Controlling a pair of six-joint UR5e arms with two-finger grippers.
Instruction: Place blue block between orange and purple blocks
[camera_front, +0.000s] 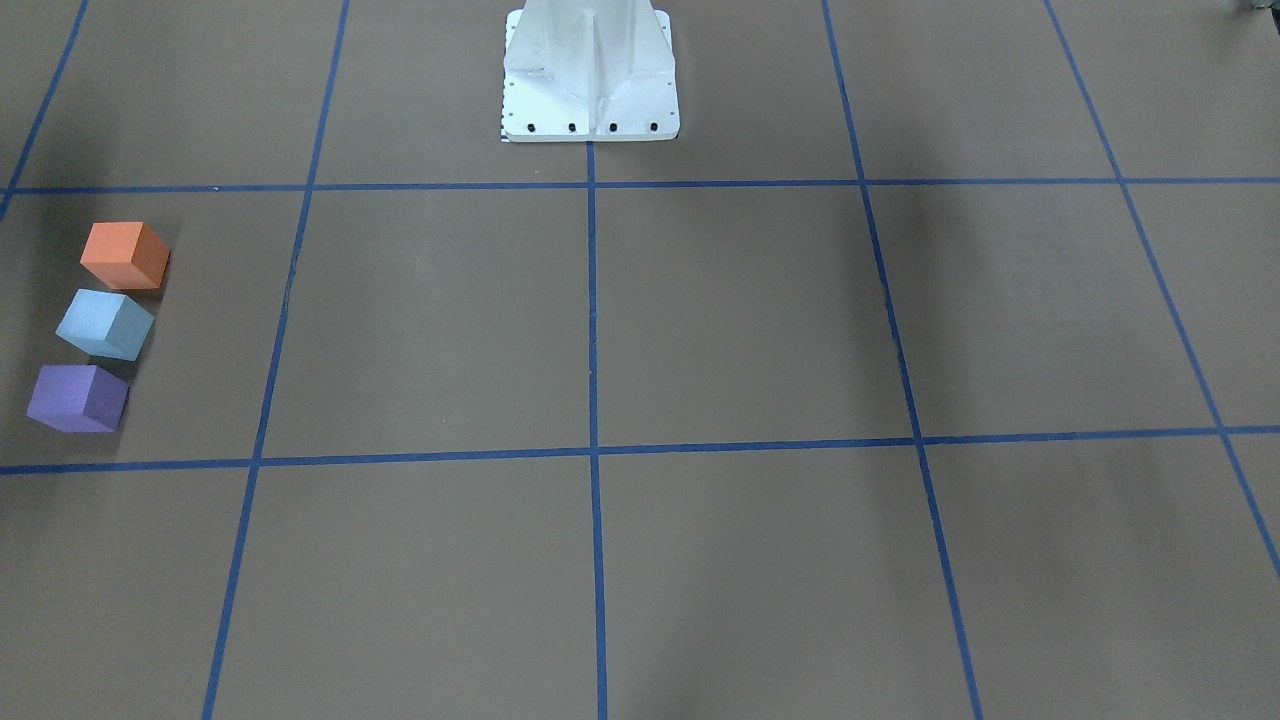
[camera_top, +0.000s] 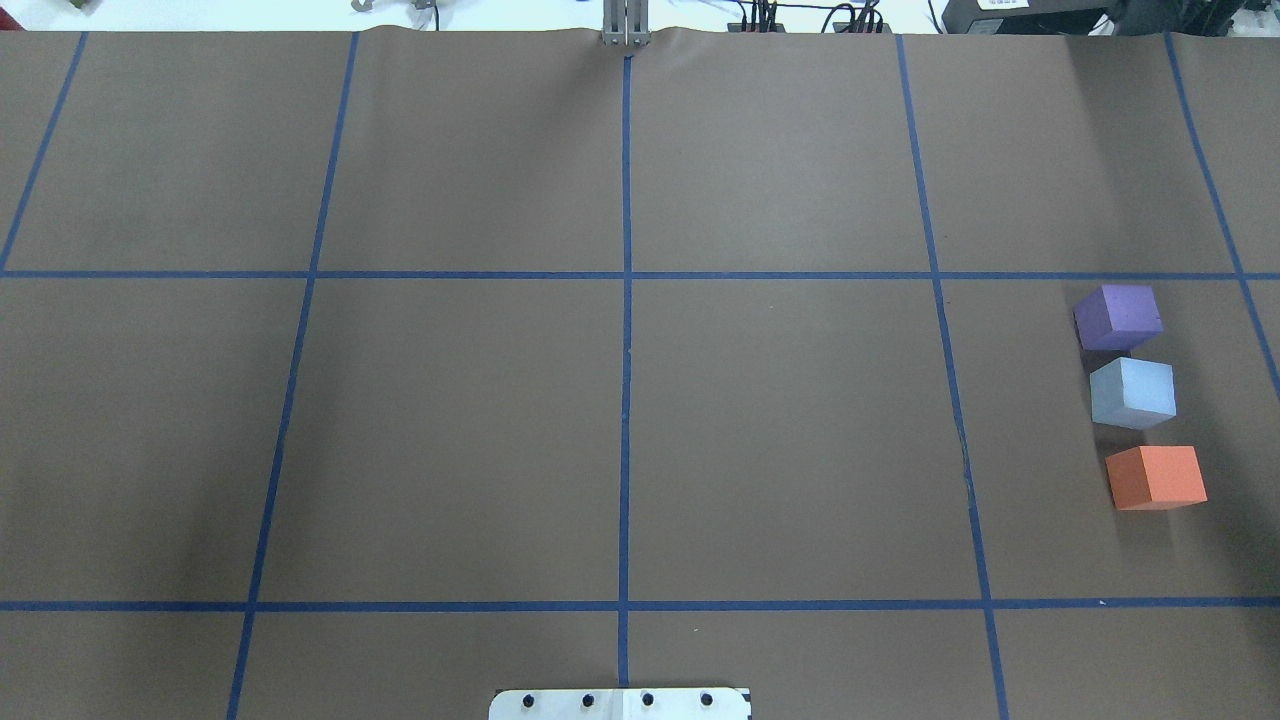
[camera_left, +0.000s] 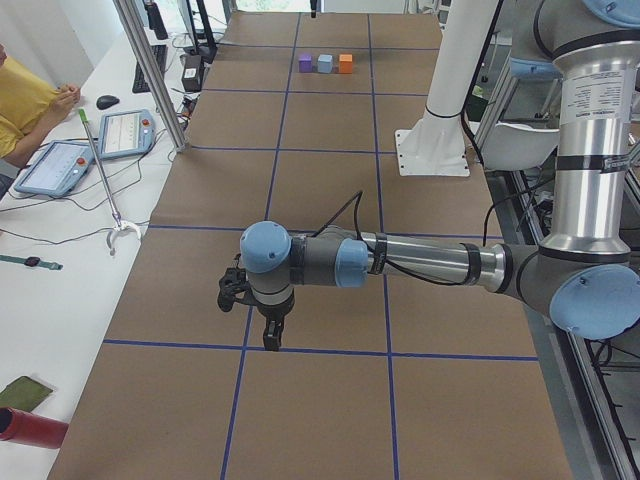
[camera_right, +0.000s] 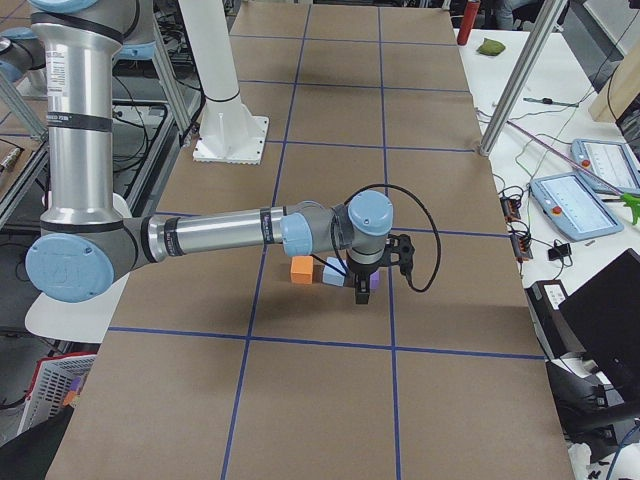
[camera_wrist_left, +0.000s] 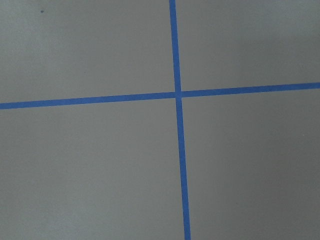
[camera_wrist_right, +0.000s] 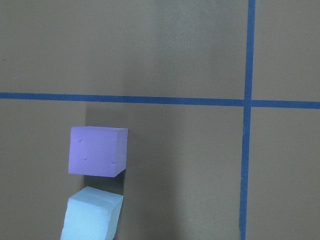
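The desk (camera_top: 780, 440) is covered in brown paper and divided into large squares by blue tape lines (camera_top: 626, 400). Most of its surface lies open, from the left edge across the middle to the far and near edges. The white base plate (camera_front: 590, 70) of the robot's pedestal stands at the middle of the robot's own edge. All three task pieces sit in one short row close to the right edge, in the middle band of squares. The purple block (camera_top: 1118, 316) lies farthest from the robot and the orange block (camera_top: 1155, 477) nearest it. The blue block (camera_top: 1132, 392) sits between them, turned slightly out of line, with only narrow gaps on either side. The right wrist view shows small round dimples on the purple block's top face. The right end effector (camera_right: 360, 296) hangs over this row, by the purple end. It shows in both side views; whether its fingers are apart or together cannot be told, but it touches no block. The left end effector (camera_left: 268, 338) hangs over a tape crossing near the left edge, well apart from the blocks, and its finger spread cannot be told either.
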